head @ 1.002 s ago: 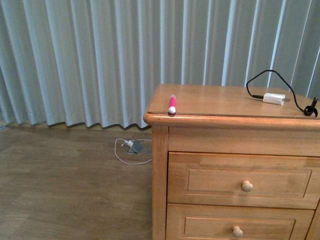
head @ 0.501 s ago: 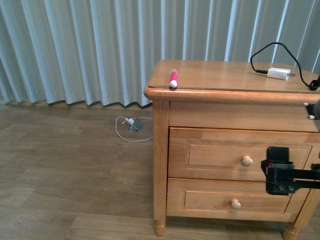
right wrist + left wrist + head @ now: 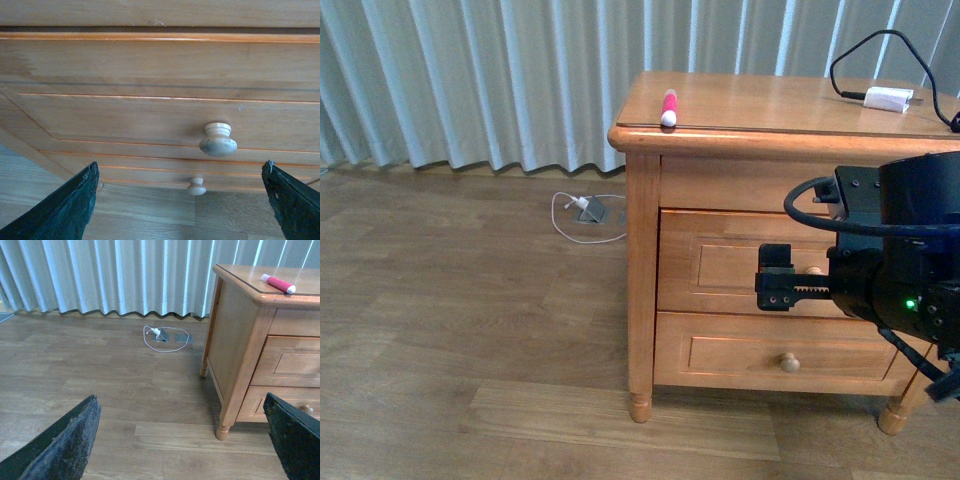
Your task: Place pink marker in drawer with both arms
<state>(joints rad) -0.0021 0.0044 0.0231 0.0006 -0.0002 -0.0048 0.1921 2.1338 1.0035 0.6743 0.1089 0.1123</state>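
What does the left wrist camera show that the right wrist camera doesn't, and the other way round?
Only the left wrist view: the pink marker lying on the nightstand top near its edge, the curtain, a white cable on the floor. Only the right wrist view: the round knob of the upper drawer, close ahead of the open right gripper. Both: the upper drawer front, wooden floor, open jaws; the left gripper holds nothing.
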